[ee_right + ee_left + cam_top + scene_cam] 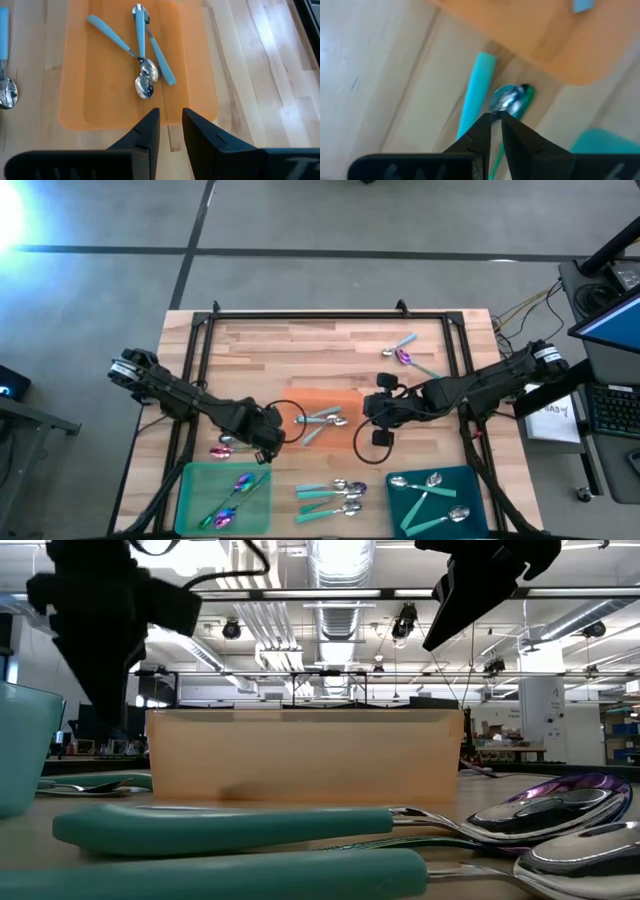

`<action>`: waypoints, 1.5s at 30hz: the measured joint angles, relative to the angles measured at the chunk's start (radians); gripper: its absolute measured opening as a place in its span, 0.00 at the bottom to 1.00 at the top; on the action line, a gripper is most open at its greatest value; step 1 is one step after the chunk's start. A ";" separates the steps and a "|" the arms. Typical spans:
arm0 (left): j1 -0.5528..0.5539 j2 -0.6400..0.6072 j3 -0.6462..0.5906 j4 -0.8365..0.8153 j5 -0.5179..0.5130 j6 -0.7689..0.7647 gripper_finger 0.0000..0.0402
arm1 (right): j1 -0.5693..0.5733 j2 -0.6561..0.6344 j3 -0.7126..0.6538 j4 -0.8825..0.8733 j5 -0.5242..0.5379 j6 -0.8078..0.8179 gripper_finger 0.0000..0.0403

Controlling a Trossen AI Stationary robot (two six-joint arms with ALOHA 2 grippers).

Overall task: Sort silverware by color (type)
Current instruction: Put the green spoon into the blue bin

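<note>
Pincers both low: left pincer [496, 131] nearly closed, empty, over a spoon [504, 98] beside the orange tray [322, 420]; right pincer [171, 131] apart, empty, at that tray's right edge.

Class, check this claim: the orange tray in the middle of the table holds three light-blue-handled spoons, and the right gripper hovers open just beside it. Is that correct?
Yes. The right gripper does hover open beside the orange tray, and the tray does hold three light-blue-handled spoons, and the tray lies about in the table's middle. The high view shows this.
</note>
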 joint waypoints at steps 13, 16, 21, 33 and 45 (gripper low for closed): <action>0.017 0.000 -0.171 0.053 0.047 -0.103 0.07 | 0.000 0.000 -0.031 0.007 0.000 0.001 0.18; 0.017 0.000 -0.157 0.081 0.051 -0.091 0.07 | 0.000 0.000 -0.042 0.029 0.000 0.001 0.18; 0.018 -0.001 -0.137 0.078 0.014 -0.065 0.07 | 0.000 0.001 -0.057 0.053 0.000 0.001 0.18; 0.021 -0.001 -0.126 0.084 0.009 0.012 0.04 | 0.000 0.001 -0.058 0.053 0.001 0.001 0.18; 0.022 -0.001 -0.131 0.095 -0.005 -0.024 0.03 | 0.000 0.001 -0.059 0.053 0.001 0.009 0.18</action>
